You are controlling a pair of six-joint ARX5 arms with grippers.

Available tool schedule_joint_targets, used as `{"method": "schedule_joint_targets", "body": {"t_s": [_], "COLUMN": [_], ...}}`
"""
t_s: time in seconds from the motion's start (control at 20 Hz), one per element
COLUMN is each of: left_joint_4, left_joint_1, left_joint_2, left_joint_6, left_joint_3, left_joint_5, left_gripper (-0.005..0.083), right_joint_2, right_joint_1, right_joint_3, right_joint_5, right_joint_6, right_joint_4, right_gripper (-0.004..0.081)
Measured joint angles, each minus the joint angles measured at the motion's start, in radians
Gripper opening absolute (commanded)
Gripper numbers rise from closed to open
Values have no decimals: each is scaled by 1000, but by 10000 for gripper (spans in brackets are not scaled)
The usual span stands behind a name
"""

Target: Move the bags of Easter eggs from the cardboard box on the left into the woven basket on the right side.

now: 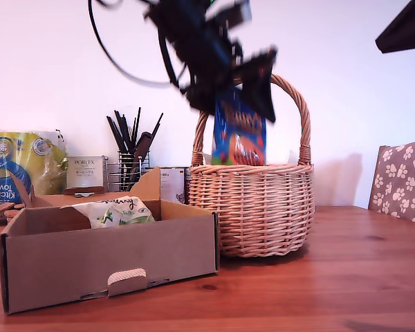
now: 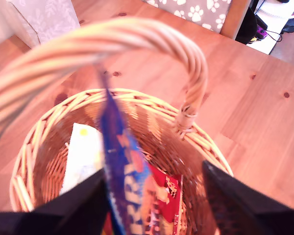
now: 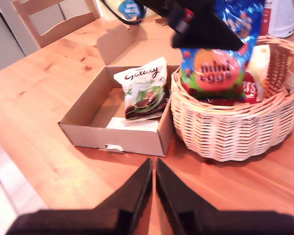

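The woven basket [image 1: 263, 207] [image 3: 235, 132] stands at the middle of the exterior view, beside the cardboard box [image 1: 111, 256] [image 3: 132, 139]. My first gripper [image 1: 242, 83] [image 2: 154, 169] hangs over the basket under its handle [image 2: 191, 63]. Its fingers are wide apart, and a dark blue bag of eggs [image 1: 238, 131] [image 2: 125, 166] [image 3: 215, 68] stands upright against one of them, its lower end inside the basket. A red bag [image 2: 164, 188] and a white bag [image 2: 83, 156] lie in the basket. A white-green Galaxy bag [image 1: 117, 211] [image 3: 144, 88] rests in the box. My second gripper [image 3: 153, 164] is shut and empty, back from both containers.
Behind the box in the exterior view are a yellow-blue kitchen towel pack [image 1: 21, 169], a small grey carton [image 1: 86, 173] and a wire pen holder [image 1: 130, 162]. A paw-print chair back [image 1: 401, 180] stands at the exterior view's right. A wooden chair [image 3: 54, 19] stands beyond the table.
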Motion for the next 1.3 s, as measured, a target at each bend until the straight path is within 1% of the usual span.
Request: {"method": "schedule_joint_targets", "body": {"t_s": [0.15,0.25,0.3,0.6,0.75,0.9,1.0,1.15,1.2,1.3], "left_joint_4": [12,50,71,90,79,57,41,-52,-97,-170], "left_joint_1": [39,49,48,36,22,2,-9,-13,-8,8], "left_joint_2": [94,102,98,95,95,95,95,95,94,92], "left_joint_6": [-40,-59,-60,-45,-6,49,52,50,39,19], "left_joint_3": [-3,-6,-6,-5,5,48,85,160,195,247], "left_joint_5": [139,155,142,71,-32,-107,-118,-119,-115,-79], "left_gripper": [633,695,715,718,718,736,736,735,735,735], "right_joint_2": [0,0,0,0,0,0,0,0,0,0], "right_joint_1": [0,0,0,8,9,8,8,8,8,9], "right_joint_3": [0,0,0,0,0,0,0,0,0,0], "right_joint_5": [-23,-26,-27,-27,-29,-29,-29,-29,-29,-29], "right_joint_6": [0,0,0,0,0,0,0,0,0,0], "right_joint_4": [0,0,0,0,0,0,0,0,0,0], "right_gripper": [-13,-13,-13,-13,-13,-13,-13,-13,-13,-13]}}
